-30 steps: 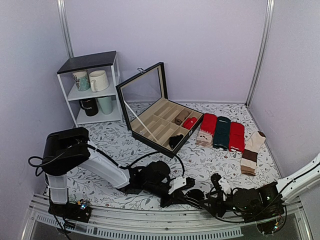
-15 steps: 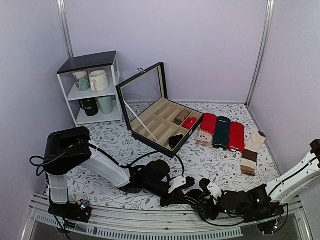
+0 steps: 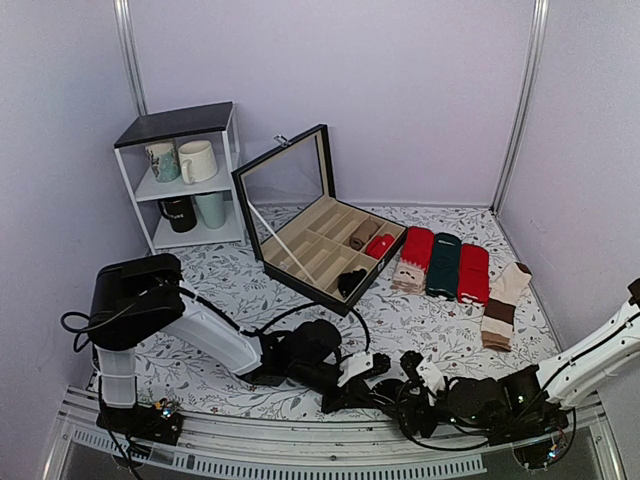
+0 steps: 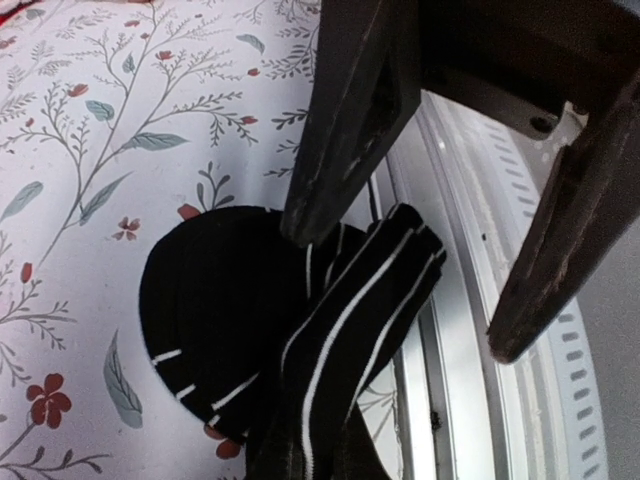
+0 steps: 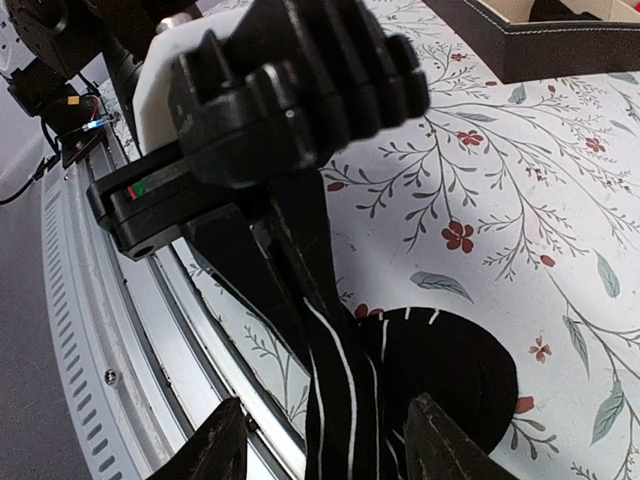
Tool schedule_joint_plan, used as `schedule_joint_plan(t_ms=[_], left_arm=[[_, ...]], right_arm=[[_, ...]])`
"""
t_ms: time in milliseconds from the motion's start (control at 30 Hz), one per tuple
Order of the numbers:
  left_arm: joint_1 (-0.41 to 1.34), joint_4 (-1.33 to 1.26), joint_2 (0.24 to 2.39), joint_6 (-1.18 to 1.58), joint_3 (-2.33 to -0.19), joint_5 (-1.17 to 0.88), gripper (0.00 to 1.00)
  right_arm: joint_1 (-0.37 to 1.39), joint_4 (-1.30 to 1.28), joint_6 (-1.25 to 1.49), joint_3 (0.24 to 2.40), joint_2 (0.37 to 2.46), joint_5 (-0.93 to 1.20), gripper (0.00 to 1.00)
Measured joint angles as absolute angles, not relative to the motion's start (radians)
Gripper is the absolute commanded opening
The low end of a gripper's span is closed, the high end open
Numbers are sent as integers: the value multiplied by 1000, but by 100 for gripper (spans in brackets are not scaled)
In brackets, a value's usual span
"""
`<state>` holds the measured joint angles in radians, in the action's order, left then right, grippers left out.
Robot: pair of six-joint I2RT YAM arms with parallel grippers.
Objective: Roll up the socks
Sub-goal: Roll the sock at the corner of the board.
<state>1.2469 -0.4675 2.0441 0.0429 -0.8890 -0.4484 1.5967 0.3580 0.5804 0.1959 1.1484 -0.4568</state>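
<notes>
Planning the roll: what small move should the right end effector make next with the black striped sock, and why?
Probably shut the right end effector on the sock by its striped tail. The tail lies between its open fingers, while the closed left end effector holds the sock.

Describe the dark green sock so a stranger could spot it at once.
Find the open black box in the middle of the table. A row of flat socks lies to its right. The dark green sock is the only one flanked by red socks.
</notes>
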Motion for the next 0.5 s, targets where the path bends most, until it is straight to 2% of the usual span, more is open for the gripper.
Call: schedule_joint_plan(t_ms=[400,500], left_arm=[[1247,-470,2056,43,-901,-461,0],[1247,-470,2056,43,-901,-461,0]], right_arm=[[1599,354,630,215,1228,-434,34],[1600,357,656,201,1228,-426,32]])
